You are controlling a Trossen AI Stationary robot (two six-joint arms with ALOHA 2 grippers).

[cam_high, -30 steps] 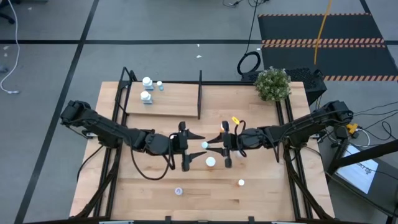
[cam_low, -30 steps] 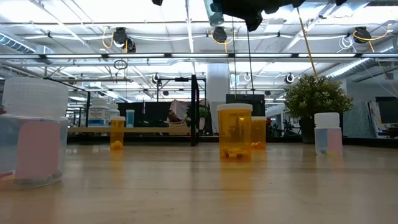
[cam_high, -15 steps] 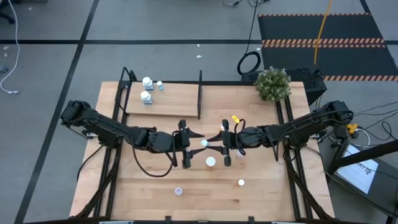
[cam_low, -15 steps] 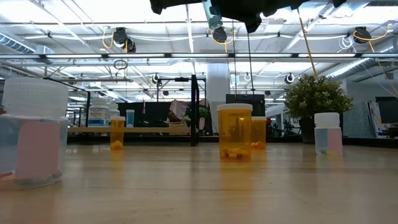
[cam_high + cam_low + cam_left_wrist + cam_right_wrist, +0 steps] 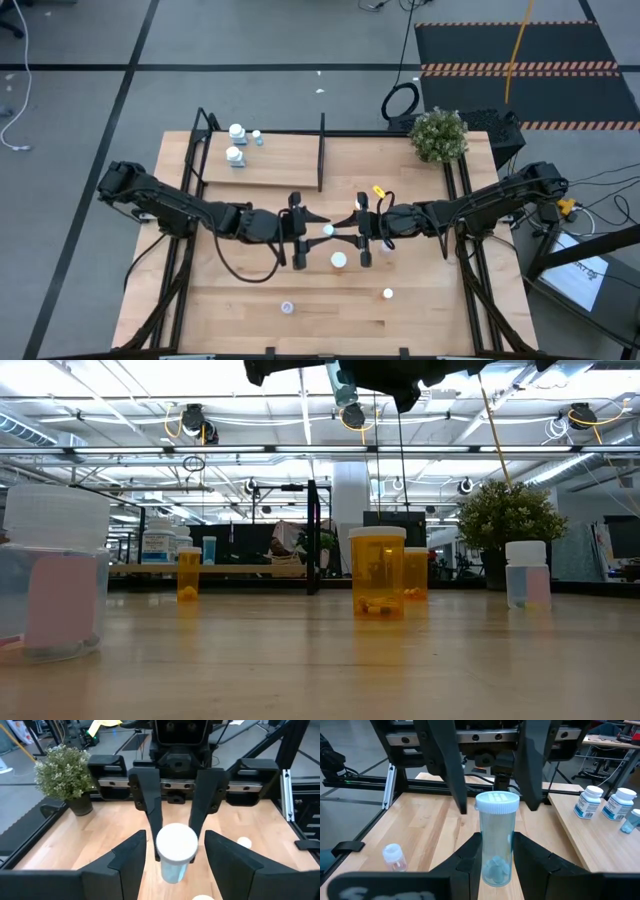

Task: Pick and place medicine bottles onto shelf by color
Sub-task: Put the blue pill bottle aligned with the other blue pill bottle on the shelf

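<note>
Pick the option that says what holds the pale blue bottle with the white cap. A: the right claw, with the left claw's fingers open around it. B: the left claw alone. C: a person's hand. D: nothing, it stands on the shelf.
A: the right claw grips the pale blue bottle above the table while the left claw straddles it, not yet touching.

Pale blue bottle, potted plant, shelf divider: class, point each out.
pale blue bottle [image 5: 495,845]: right wrist view, clear body.
potted plant [image 5: 438,134]: high view, foliage.
shelf divider [image 5: 321,152]: high view, black upright's middle.
</note>
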